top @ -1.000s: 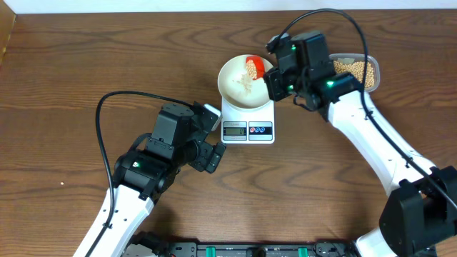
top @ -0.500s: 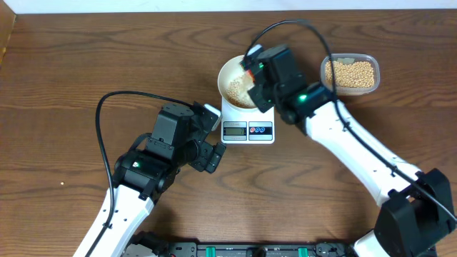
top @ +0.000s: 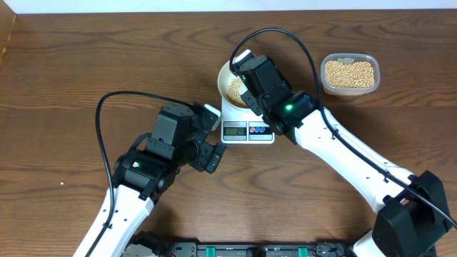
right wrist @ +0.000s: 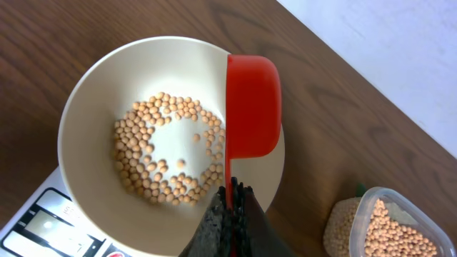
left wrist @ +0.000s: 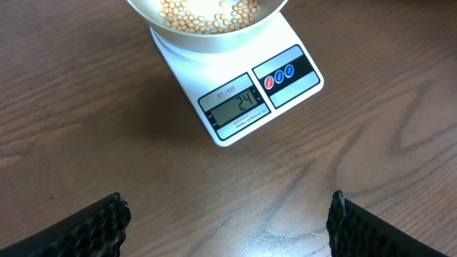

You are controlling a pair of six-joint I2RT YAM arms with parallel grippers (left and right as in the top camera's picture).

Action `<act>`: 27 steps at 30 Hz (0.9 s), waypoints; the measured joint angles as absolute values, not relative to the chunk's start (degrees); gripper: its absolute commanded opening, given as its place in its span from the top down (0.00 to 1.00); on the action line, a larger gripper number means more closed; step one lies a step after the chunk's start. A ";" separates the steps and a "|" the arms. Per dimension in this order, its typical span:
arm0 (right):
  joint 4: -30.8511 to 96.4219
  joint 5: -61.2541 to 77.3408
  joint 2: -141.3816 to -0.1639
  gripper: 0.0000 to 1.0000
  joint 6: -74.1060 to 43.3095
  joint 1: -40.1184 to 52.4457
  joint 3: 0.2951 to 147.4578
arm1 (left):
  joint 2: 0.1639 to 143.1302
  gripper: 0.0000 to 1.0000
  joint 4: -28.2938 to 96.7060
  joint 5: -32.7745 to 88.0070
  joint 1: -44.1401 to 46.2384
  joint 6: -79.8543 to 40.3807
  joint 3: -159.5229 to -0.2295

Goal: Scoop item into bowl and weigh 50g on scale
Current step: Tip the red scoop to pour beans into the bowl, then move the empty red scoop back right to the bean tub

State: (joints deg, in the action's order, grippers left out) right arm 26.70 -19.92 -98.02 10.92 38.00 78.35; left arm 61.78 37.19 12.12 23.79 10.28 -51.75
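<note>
The white bowl point(right wrist: 86, 121) stands on the scale point(left wrist: 243, 100), whose display reads 24. A ring of tan beans point(right wrist: 143, 153) lies in the bowl's bottom. My right gripper point(right wrist: 232, 196) is shut on the handle of a red scoop point(right wrist: 251, 107). The scoop hangs over the bowl's right side, turned so its red back faces the wrist camera. From overhead, the right wrist point(top: 257, 78) covers much of the bowl point(top: 227, 77). My left gripper point(left wrist: 228, 214) is open with bare wood between its fingers, just in front of the scale.
A clear plastic tub point(top: 350, 73) full of beans stands at the back right, right of the scale point(top: 248, 130). The left arm point(top: 168, 146) rests left of the scale. The table's back edge runs just behind the bowl and tub.
My right arm stayed above the bowl and tipped the scoop. More beans lie in the bowl now. The left arm has not moved.
</note>
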 measured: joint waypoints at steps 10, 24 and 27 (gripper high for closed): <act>27.27 -6.24 -92.44 0.99 6.37 28.75 78.30 | 61.78 0.09 37.19 12.12 23.79 10.26 -51.75; 42.46 7.18 -81.47 0.99 -0.49 3.46 78.37 | 61.78 0.09 37.19 12.12 23.79 10.26 -51.75; 44.82 6.94 -82.52 0.99 -0.86 -1.04 78.37 | 61.78 0.09 37.19 12.12 23.79 10.28 -51.75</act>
State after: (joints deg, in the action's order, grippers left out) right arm 44.82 6.94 -82.52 -0.86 -1.04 78.37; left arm 61.78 37.19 12.12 23.79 10.28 -51.75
